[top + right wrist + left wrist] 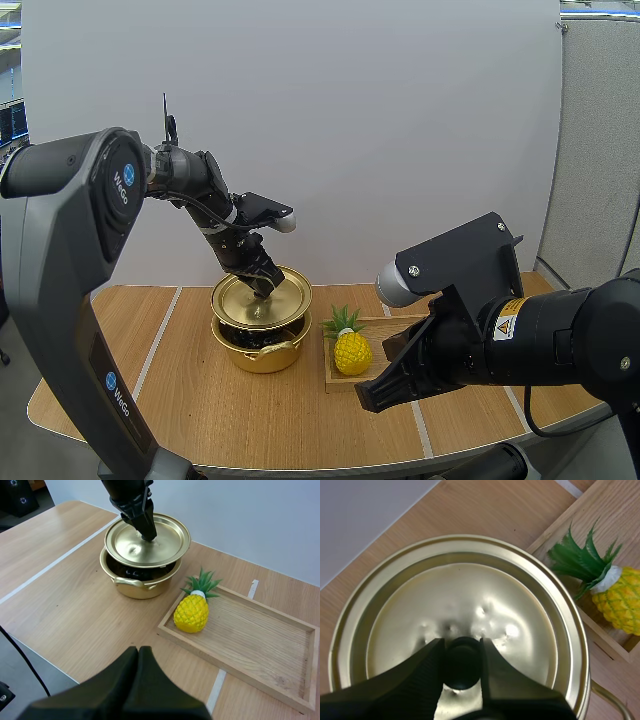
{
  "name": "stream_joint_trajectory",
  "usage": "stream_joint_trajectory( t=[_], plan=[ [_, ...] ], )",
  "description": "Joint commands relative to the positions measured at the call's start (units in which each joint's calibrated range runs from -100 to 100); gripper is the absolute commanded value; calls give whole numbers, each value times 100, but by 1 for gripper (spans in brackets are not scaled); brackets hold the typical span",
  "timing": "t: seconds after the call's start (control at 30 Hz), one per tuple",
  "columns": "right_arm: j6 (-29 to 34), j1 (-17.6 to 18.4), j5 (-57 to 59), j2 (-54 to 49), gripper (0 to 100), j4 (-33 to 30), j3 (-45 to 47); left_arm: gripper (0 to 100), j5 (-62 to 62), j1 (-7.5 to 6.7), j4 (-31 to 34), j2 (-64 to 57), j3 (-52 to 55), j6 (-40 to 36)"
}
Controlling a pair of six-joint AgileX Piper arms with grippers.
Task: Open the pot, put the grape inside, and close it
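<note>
The black knob [462, 666] of the round, gold-coloured metal lid [470, 595] is clamped between the two black fingers of the left gripper [461, 647]. Their ribbed inner faces are pressed against its sides. In the high view the left gripper [265, 285] is seen reaching down onto the middle of the lid [250, 300].

Directly beneath this gripper stands the gold-coloured metal pot with side handles [262, 355]. The lid is held tilted just above it, so that a gap is left on the side nearer the right gripper. Whether the lid's far edge touches the rim cannot be told. Through the gap, the dark glossy grapes [136, 573] are seen inside the pot [140, 587].

The right gripper [139, 655] is closed on nothing, its fingers laid together as one dark wedge, and is held above the light wooden table [65, 600]. Just ahead of its tip lies the shallow rectangular wooden tray [250, 635]. A yellow toy pineapple with green leaves [191, 612] lies at the tray's end nearer the pot. Farther ahead of this gripper, past the tray, the left gripper [147, 530] is seen on the lid [130, 545].

From the left gripper, the pineapple [620, 602] and the tray [615, 525] are seen just beside the lid's rim.
</note>
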Motion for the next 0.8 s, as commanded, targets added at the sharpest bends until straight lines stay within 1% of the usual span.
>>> stream_joint_trajectory(
  t=[0.0, 0.4, 0.67, 0.77],
  plan=[
    [-64, -19, 33, -56, 0, 17, 2, 0, 192, -9, -122, 52, -39, -1],
    [-64, -19, 33, -56, 0, 17, 2, 0, 260, -9, -122, 179, -39, -20],
    [-64, -19, 33, -56, 0, 17, 2, 0, 564, -9, -69, 297, -39, -29],
    [-64, -19, 33, -56, 0, 17, 2, 0, 550, -9, 194, 291, -39, -131]
  ],
)
